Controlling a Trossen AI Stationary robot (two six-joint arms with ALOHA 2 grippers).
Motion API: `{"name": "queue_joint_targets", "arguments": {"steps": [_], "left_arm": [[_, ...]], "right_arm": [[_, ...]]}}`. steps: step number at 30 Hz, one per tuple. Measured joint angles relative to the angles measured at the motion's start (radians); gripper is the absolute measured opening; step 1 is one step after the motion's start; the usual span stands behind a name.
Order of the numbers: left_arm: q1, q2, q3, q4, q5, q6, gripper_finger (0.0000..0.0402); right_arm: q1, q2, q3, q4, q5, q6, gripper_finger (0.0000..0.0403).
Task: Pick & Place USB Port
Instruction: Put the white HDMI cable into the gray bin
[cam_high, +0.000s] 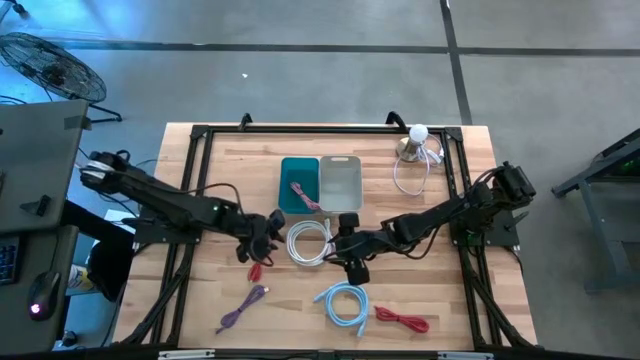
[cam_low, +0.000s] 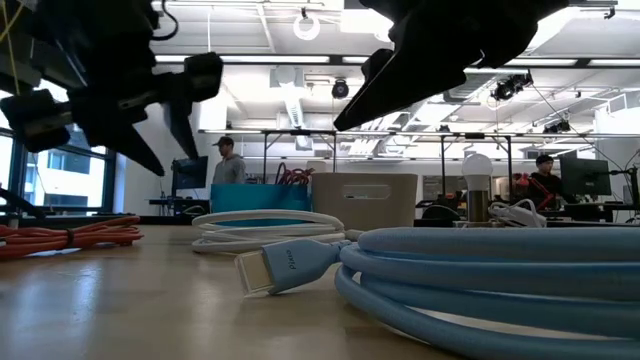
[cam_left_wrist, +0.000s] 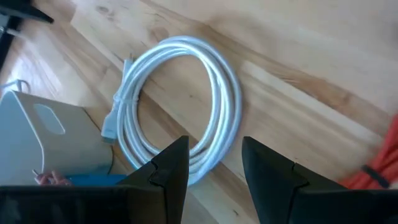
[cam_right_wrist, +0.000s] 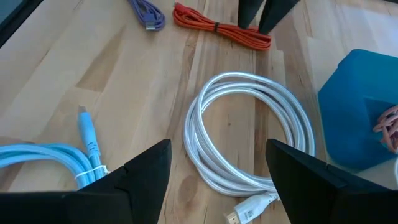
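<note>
A white cable coil (cam_high: 308, 242) lies flat on the wood table between my two grippers. My left gripper (cam_high: 262, 236) hovers just left of it, open, with the coil (cam_left_wrist: 229, 99) ahead of its fingers. My right gripper (cam_high: 346, 246) hovers just right of it, partly open, above the coil (cam_right_wrist: 249, 79). In the low view both grippers are clear of the tabletop and of the coil (cam_low: 270, 222). A teal bin (cam_high: 287, 170) behind the coil holds a pinkish cable (cam_high: 303, 193). A pale grey bin (cam_high: 340, 182) stands beside it.
A small red cable (cam_high: 255, 270) lies by my left gripper, with a purple cable (cam_high: 243, 305) nearer the near edge. A light blue coil (cam_high: 343, 303) and another red cable (cam_high: 403, 320) lie near the front. A lamp bulb with a white cord (cam_high: 415, 145) stands at the far right.
</note>
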Motion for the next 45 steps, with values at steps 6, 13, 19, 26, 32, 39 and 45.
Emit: {"name": "queue_joint_targets", "arguments": {"steps": [6, 13, 19, 26, 32, 39, 45], "left_arm": [[0.000, 0.086, 0.044, -0.005, -0.009, 0.047, 0.0144], [0.000, 0.123, 0.043, 0.013, 0.006, 0.047, 0.0144], [0.000, 0.128, 0.043, 0.050, 0.023, 0.049, 0.0144], [0.000, 0.138, 0.043, 0.077, 0.023, 0.047, 0.0144], [0.000, 0.204, 0.043, 0.081, 0.044, 0.047, 0.0144], [0.001, 0.275, 0.044, 0.181, 0.042, 0.093, 0.0144], [0.059, 0.313, 0.043, 0.185, 0.044, 0.063, 0.0088]], "right_arm": [[0.001, 0.000, 0.000, 0.004, 0.000, 0.001, 0.0254], [0.007, -0.001, 0.000, 0.008, 0.001, -0.003, 0.0254], [0.006, -0.001, 0.000, 0.009, 0.005, -0.001, 0.0254], [0.007, -0.001, 0.000, 0.010, 0.004, 0.000, 0.0254], [0.006, -0.002, 0.000, 0.013, 0.004, 0.000, 0.0254], [0.007, -0.003, 0.000, 0.016, 0.004, 0.008, 0.0254], [0.006, -0.003, 0.000, 0.018, 0.004, 0.022, 0.0254]]}}
